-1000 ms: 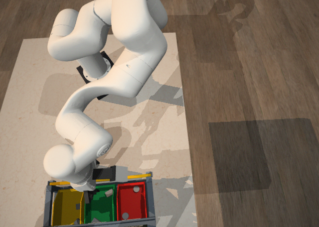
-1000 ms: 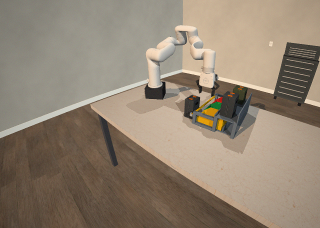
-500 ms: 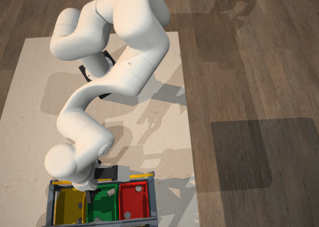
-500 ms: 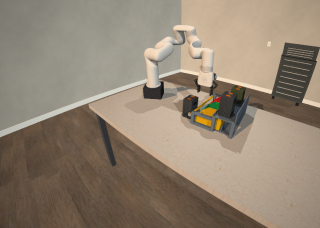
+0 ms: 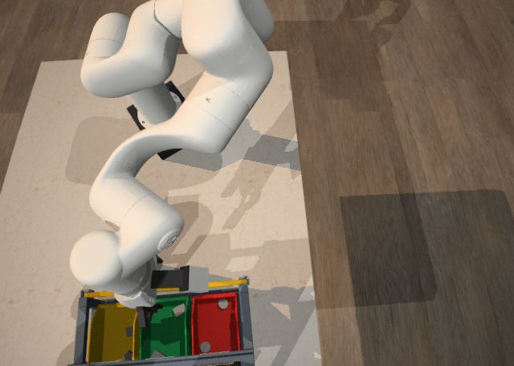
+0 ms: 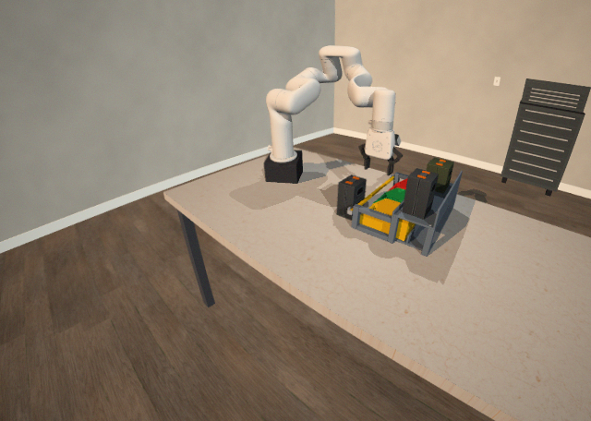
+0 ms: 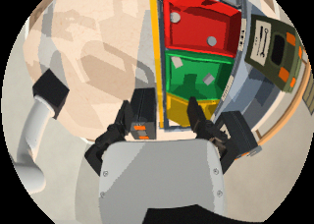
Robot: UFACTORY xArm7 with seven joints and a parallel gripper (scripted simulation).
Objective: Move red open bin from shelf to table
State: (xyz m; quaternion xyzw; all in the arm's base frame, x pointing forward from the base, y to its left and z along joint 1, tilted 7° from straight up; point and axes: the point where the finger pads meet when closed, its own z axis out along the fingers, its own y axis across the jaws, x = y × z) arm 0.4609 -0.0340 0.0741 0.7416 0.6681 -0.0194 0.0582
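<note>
The red bin (image 5: 215,323) (image 6: 401,185) (image 7: 196,31) stands in the end bay of the grey shelf (image 5: 246,323) (image 6: 391,226), with two round grey parts inside. The green bin (image 5: 165,331) (image 6: 395,195) (image 7: 177,79) is beside it, and the yellow bin (image 5: 108,324) (image 6: 385,205) (image 7: 182,112) is beyond that; both hold small grey parts. My gripper (image 6: 378,169) (image 7: 159,105) is open and empty, pointing down above the shelf's front side, near the yellow and green bins and away from the red one. The yellow bin is partly hidden by a finger in the wrist view.
A yellow rail (image 5: 227,283) (image 7: 156,42) runs along the shelf's front. A black case (image 6: 350,197) (image 7: 143,106) stands on the table before it. Another black case (image 6: 419,193) (image 7: 238,131) and an olive case (image 6: 440,174) (image 7: 267,69) stand on the shelf's rear upper part.
</note>
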